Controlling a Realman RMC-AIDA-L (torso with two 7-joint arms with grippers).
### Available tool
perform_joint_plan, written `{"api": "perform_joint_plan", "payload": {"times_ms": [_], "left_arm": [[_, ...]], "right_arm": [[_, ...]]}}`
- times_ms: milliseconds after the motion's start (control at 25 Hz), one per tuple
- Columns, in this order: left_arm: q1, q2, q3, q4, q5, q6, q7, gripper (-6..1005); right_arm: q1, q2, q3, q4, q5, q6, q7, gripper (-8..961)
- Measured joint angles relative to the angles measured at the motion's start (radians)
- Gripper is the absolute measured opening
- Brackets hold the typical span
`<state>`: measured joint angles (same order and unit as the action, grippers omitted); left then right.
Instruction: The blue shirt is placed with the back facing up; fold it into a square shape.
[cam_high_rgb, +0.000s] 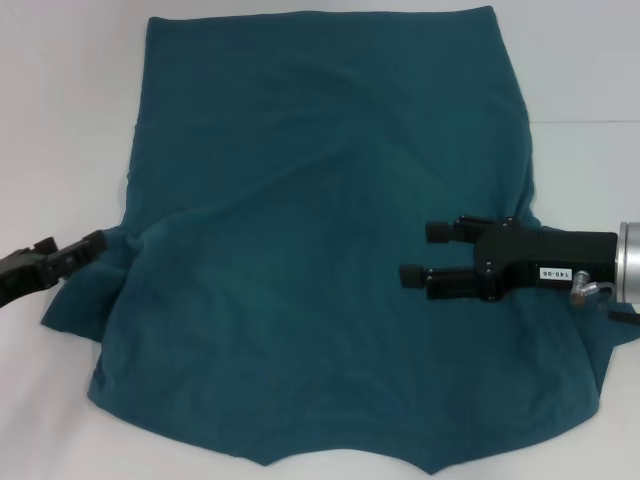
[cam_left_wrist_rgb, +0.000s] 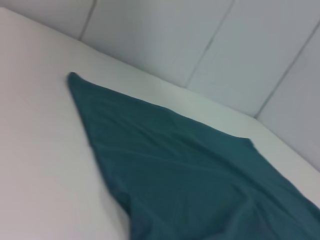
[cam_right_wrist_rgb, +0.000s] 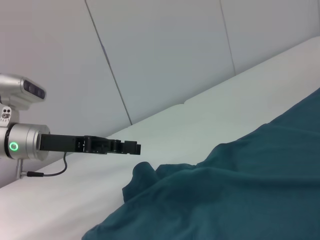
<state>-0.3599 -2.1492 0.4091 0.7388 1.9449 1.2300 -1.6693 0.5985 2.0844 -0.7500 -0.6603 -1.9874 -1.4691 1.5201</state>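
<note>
**A:** Where's your blue shirt (cam_high_rgb: 320, 260) right now?

**B:** You've got it spread over the white desk (cam_high_rgb: 60, 120), plain side up, no lettering showing. It is not lying flat: soft creases run across the middle, and the sleeve on the shirt's left edge is bunched up in a rumpled lump.

**A:** And your right end effector (cam_high_rgb: 425, 254)?

**B:** It sits above the shirt's right part, reaching in from the right edge toward the middle. Its two fingers (cam_high_rgb: 440, 231) are spread apart, with bare cloth visible between them, so it is released and gripping nothing.

**A:** The left end effector (cam_high_rgb: 92, 245)?

**B:** You'll find it at the shirt's left edge, its tip right by the bunched sleeve. The right wrist view shows it (cam_right_wrist_rgb: 131, 148) stretched out level just above that lump of cloth. It is released, but I cannot tell whether it touches the fabric.

**A:** Anything behind the shirt?

**B:** A pale panelled wall (cam_right_wrist_rgb: 165, 55), well beyond its far edge.
</note>
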Motion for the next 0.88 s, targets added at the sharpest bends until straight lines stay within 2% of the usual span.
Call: {"api": "perform_joint_plan", "payload": {"times_ms": [240,880], "left_arm": [[0.002,-0.003,0.009,-0.017,0.012,-0.060,-0.003,931],[-0.007,-0.008,0.049,-0.055,0.048,-0.093,-0.003,920]], "right_arm": [[0.001,0.000,0.000,0.007,0.006,0.008,0.000,944],[0.000,-0.003,0.000,0.013,0.009,0.012,0.000,943]]}}
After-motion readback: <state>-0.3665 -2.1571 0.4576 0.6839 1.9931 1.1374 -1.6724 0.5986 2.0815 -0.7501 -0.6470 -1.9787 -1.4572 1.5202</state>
